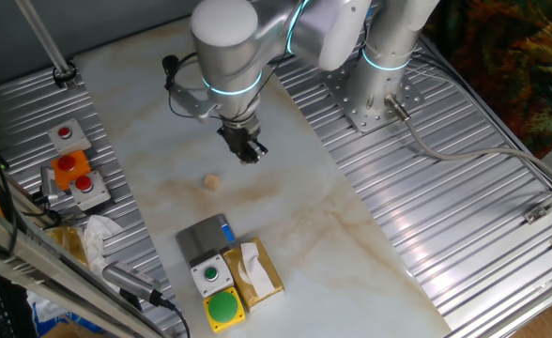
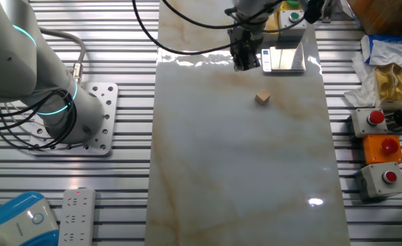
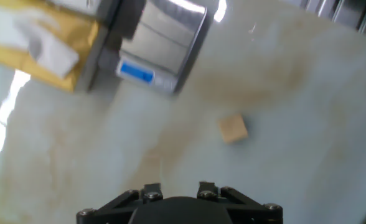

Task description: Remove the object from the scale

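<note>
The tiny tan cube [image 1: 212, 181] lies on the marble tabletop, apart from the scale [image 1: 204, 238], a flat dark-grey platform with a blue patch. The cube also shows in the other fixed view [image 2: 262, 99] and in the hand view [image 3: 233, 129]. The scale shows bare in the other fixed view [image 2: 284, 59] and in the hand view [image 3: 164, 46]. My gripper [image 1: 250, 152] hovers above the table, up and to the right of the cube, empty, with its jaws nearly closed. It also shows in the other fixed view [image 2: 245, 63]. In the hand view only the finger bases [image 3: 152, 188] show.
A grey box with a green button [image 1: 210, 274], a yellow box with a large green button [image 1: 224, 308] and a yellow-brown tissue box [image 1: 259, 272] crowd round the scale. Red and orange button boxes [image 1: 77, 174] sit on the left rack. The arm's base [image 1: 375, 99] stands at the back right.
</note>
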{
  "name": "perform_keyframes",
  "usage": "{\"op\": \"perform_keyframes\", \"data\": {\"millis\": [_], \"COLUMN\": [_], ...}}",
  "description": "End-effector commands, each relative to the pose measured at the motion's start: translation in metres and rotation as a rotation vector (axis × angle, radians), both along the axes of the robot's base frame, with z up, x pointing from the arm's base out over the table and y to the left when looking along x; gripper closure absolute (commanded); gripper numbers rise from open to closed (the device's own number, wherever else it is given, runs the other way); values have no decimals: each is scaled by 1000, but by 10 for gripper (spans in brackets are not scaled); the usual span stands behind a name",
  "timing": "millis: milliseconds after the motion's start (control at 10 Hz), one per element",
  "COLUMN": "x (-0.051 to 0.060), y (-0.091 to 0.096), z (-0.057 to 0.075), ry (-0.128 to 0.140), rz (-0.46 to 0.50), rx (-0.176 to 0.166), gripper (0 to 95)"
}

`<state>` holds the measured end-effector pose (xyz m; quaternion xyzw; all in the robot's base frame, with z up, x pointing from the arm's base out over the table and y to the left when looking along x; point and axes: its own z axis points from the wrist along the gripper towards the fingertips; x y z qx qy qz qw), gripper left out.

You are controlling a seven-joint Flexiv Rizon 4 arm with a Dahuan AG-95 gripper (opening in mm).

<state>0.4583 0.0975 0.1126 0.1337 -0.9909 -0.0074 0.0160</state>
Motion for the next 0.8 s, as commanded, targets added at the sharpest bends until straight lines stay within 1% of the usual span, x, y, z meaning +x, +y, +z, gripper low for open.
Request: {"op": "perform_keyframes", "data": {"millis": [100, 200, 300, 800], "x": [2, 4, 4, 3], "y": [0, -2, -2, -1], "z": [-2, -4, -4, -3], "ry": [46, 53, 49, 46], "rz": [-180, -171, -171, -194], "rx": [-8, -28, -34, -44], "gripper": [950, 950, 950, 950]}}
